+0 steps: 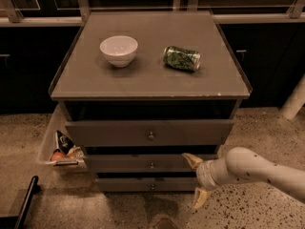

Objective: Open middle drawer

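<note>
The grey-brown cabinet has three drawers. The middle drawer (143, 163) is the second front panel, wide and low, with a small round metal knob (151, 165). It sits below the taller top drawer (147, 132) and above the bottom drawer (143, 183). My gripper (196, 181) is at the right end of the middle drawer's front, on a white arm coming in from the right. Its two yellowish fingers are spread apart, one finger (191, 160) at the middle drawer's height, the other down by the floor. It holds nothing.
A white bowl (118, 50) and a green can (181, 58) lying on its side are on the cabinet top (147, 80). A bin with snack packets (62, 149) stands on the floor at the cabinet's left. A black bar (24, 204) is at lower left. A white post (294, 99) stands at the right.
</note>
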Robot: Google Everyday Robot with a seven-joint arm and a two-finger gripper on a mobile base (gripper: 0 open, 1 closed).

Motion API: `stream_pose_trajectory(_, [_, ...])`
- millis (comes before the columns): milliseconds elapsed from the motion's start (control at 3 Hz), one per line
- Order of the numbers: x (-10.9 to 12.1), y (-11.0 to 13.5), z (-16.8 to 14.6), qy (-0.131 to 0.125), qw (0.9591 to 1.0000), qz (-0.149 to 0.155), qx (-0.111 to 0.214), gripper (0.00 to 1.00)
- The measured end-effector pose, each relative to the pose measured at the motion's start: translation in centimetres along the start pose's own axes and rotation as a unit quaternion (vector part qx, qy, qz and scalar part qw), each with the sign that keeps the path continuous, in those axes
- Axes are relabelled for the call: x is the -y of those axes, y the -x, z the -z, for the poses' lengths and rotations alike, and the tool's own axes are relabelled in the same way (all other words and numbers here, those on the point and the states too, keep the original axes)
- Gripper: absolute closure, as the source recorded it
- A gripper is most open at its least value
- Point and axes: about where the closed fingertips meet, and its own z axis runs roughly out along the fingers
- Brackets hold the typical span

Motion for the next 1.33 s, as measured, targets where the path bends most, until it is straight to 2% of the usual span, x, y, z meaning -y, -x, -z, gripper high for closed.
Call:
stream_pose_trajectory(1000, [2.5, -4.4, -5.3, 0.03, 0.9992, 0.002, -0.025, 0.0])
stream_pose_trajectory(1333, [4.1, -5.6, -6.1, 0.029, 0.9991, -0.002, -0.03, 0.0])
